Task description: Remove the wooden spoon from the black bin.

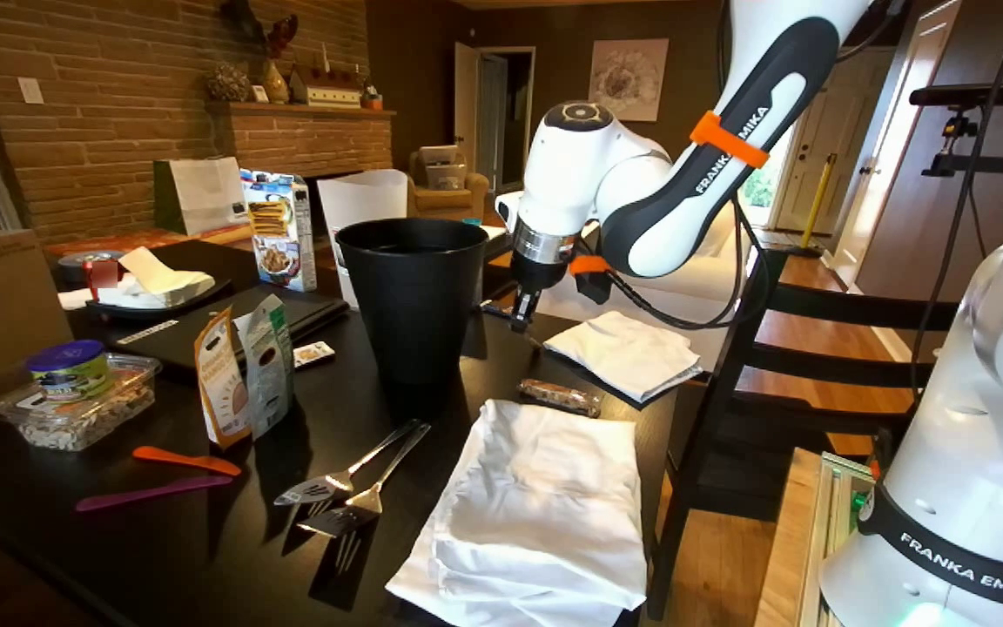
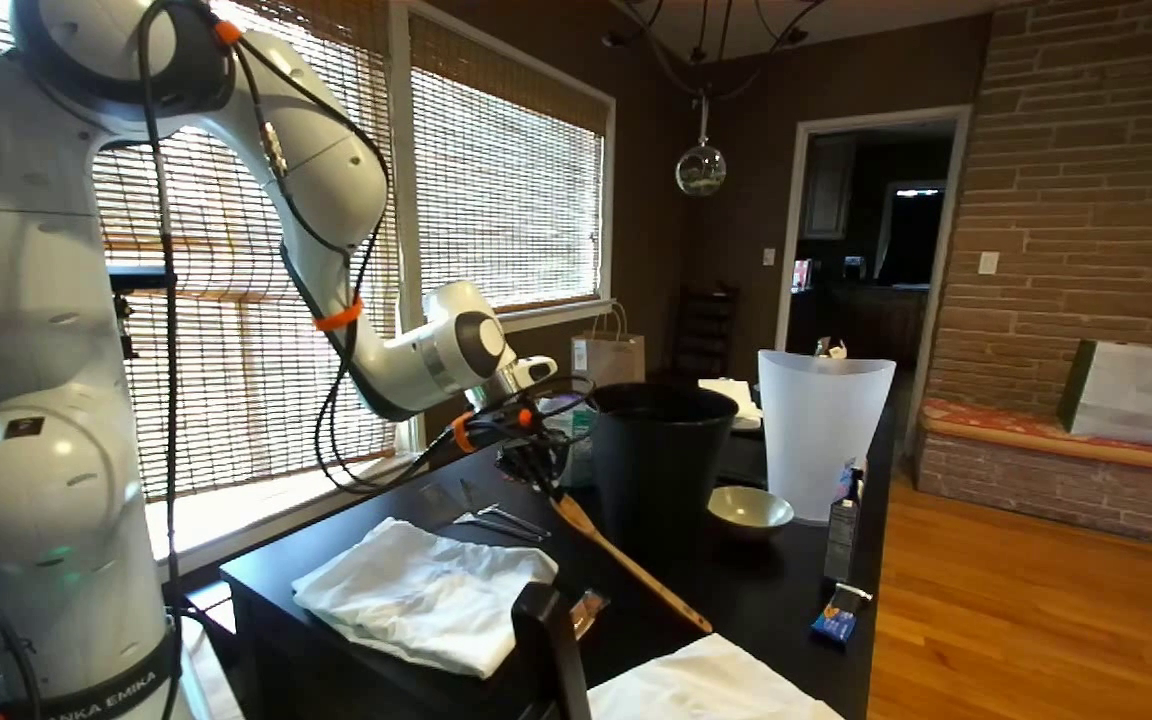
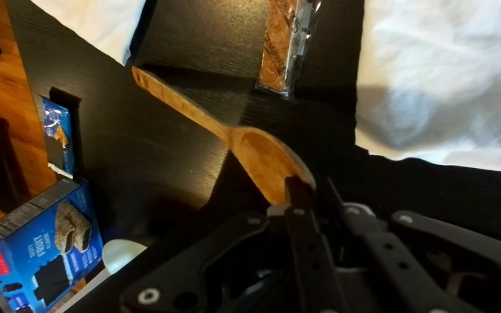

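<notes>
The black bin (image 1: 414,305) stands upright on the dark table in both exterior views (image 2: 658,460). The wooden spoon (image 2: 626,562) is outside the bin, beside it, in an exterior view. In the wrist view the spoon (image 3: 181,103) slants with its handle end low at the table and its bowl toward me. My gripper (image 3: 315,184) has its fingers nearly together at the spoon's bowl, one fingertip inside the bowl and the rim between the fingers. The bowl's far end is hidden behind the fingers. The gripper (image 1: 521,324) is low beside the bin in an exterior view.
A wrapped bar (image 3: 278,48) and folded white cloths (image 3: 442,78) (image 1: 623,353) lie near the spoon. Metal utensils (image 1: 371,488), snack pouches (image 1: 265,370), a pale bowl (image 2: 751,512) and a white bin (image 2: 821,430) stand or lie around the black bin. A chair (image 2: 546,650) is at the table edge.
</notes>
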Action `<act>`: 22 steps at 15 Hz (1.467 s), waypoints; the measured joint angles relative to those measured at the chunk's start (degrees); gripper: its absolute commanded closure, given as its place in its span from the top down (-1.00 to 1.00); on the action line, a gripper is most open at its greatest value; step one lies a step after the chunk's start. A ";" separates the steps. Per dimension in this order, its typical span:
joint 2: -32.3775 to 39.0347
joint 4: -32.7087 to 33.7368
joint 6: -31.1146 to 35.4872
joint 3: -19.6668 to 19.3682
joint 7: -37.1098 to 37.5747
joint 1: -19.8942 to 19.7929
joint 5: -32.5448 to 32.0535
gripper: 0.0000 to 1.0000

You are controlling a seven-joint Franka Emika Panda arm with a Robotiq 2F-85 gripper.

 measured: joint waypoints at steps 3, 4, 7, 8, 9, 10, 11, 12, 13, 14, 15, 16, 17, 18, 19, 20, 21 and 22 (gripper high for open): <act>1.02 -0.03 -0.05 0.60 1.65 0.65 -0.71 -0.95; 1.41 -0.03 -0.05 0.80 2.22 0.94 -0.94 -0.95; 2.58 0.15 -0.05 1.25 4.88 1.69 -2.58 -0.95; 3.01 0.22 -0.06 1.30 5.91 1.91 -3.73 -0.95; 3.42 0.25 -0.11 1.30 6.95 2.11 -5.09 -0.95; 3.81 0.25 -0.15 1.30 7.90 2.26 -6.36 -0.95; 4.18 0.26 -0.20 1.30 8.65 2.41 -7.35 -0.95; 4.55 0.27 -0.20 1.30 9.39 2.55 -8.08 -0.95; 4.85 0.31 -0.20 1.30 10.03 2.66 -8.57 -0.95; 5.17 0.47 -0.11 1.30 10.61 2.74 -8.71 -0.95; 5.49 0.76 -0.10 1.30 11.13 2.86 -8.72 -0.95; 5.84 1.08 -0.10 1.30 11.77 2.99 -8.72 -0.95; 6.22 1.44 -0.10 1.30 12.60 3.12 -8.81 -0.95; 6.67 1.90 -0.10 1.30 13.71 3.29 -9.12 -0.95; 7.20 2.40 -0.11 1.30 15.24 3.49 -9.82 -0.95; 7.87 2.98 -0.18 1.29 17.10 3.73 -11.02 -0.95; 8.65 3.60 -0.36 1.29 19.07 4.01 -12.31 -0.95; 9.55 4.32 -0.63 1.27 21.08 4.32 -13.72 -0.95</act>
